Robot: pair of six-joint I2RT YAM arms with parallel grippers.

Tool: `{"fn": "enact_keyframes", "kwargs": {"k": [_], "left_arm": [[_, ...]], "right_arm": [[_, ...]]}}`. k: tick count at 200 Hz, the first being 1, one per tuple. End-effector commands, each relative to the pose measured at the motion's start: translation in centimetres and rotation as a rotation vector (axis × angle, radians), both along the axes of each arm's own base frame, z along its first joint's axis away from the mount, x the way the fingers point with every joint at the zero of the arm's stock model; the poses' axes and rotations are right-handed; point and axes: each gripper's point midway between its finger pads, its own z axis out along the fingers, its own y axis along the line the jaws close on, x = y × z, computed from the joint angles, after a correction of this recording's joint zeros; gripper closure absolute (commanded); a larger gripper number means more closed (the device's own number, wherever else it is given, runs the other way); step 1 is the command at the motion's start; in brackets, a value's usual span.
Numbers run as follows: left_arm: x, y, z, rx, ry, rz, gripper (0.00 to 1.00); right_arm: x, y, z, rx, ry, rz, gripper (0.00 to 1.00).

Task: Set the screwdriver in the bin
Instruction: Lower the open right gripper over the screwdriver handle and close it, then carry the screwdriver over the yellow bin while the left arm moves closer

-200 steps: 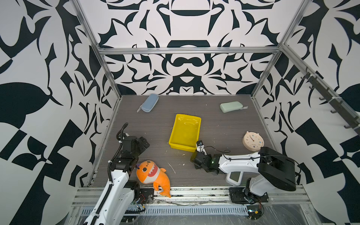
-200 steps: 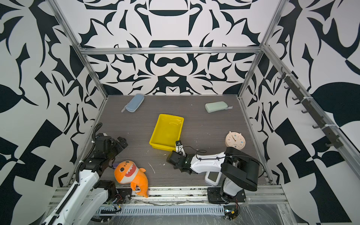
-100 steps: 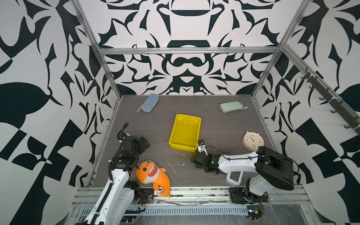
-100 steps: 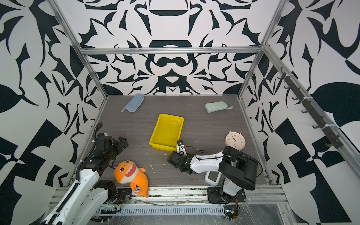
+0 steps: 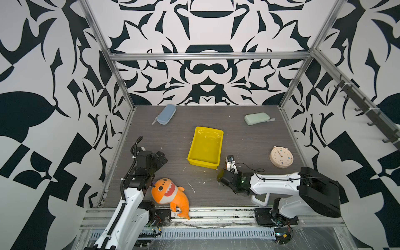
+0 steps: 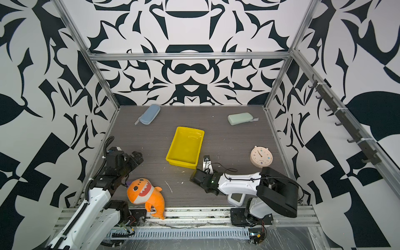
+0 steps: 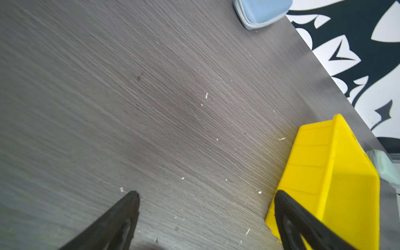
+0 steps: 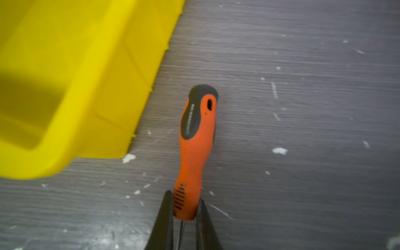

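Right claw (image 8: 185, 197) pinches the screwdriver (image 8: 195, 140) handle beside the bin (image 8: 121, 86); its grey lettering, possibly a brand, is blurred.

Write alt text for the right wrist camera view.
The right gripper is shut on the shaft end of the orange and black handle of a screwdriver, which points away from the camera. A corner of the yellow bin lies close beside it without touching, on a grey wood-grain table flecked with white crumbs.
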Motion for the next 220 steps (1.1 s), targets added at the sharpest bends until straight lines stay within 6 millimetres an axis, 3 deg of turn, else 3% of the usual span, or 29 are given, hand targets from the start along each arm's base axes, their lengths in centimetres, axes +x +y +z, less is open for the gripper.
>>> {"fn": "enact_keyframes", "kwargs": {"k": [1, 19, 38, 72, 93, 120, 156, 188, 220], "left_arm": [[0.6, -3.4, 1.0, -0.001, -0.099, -0.193, 0.0], [0.3, -6.7, 2.2, 0.051, -0.207, -0.34, 0.0], [-0.1, -8.8, 2.8, 0.118, -0.257, -0.427, 0.0], [0.1, -11.6, 2.0, 0.126, -0.203, -0.535, 0.0], [0.5, -12.1, 1.1, 0.123, -0.136, -0.545, 0.0], [0.5, -12.1, 0.5, 0.131, -0.09, -0.548, 0.0], [0.3, -12.0, 1.2, 0.119, -0.13, -0.543, 0.0], [-0.2, -11.8, 1.8, 0.101, -0.156, -0.535, 0.0], [-0.5, -11.5, 1.7, 0.093, -0.149, -0.523, 0.0]], "right_arm": [[0.0, -2.3, 0.7, -0.011, -0.038, -0.068, 0.97], [-0.1, -3.1, 1.5, -0.019, -0.062, -0.076, 0.99], [0.1, -3.7, 3.2, -0.02, -0.09, -0.085, 0.99], [1.0, -3.9, 6.6, -0.026, -0.184, -0.064, 0.99], [1.6, -3.9, 8.5, -0.064, -0.232, -0.052, 0.99], [2.6, -2.5, 10.5, -0.08, -0.265, -0.024, 0.99], [4.0, 1.5, 11.5, -0.013, -0.23, -0.017, 1.0], [6.4, 5.2, 13.3, 0.124, -0.227, -0.018, 1.0], [9.3, 6.5, 12.9, 0.249, -0.161, -0.075, 1.0]]}}
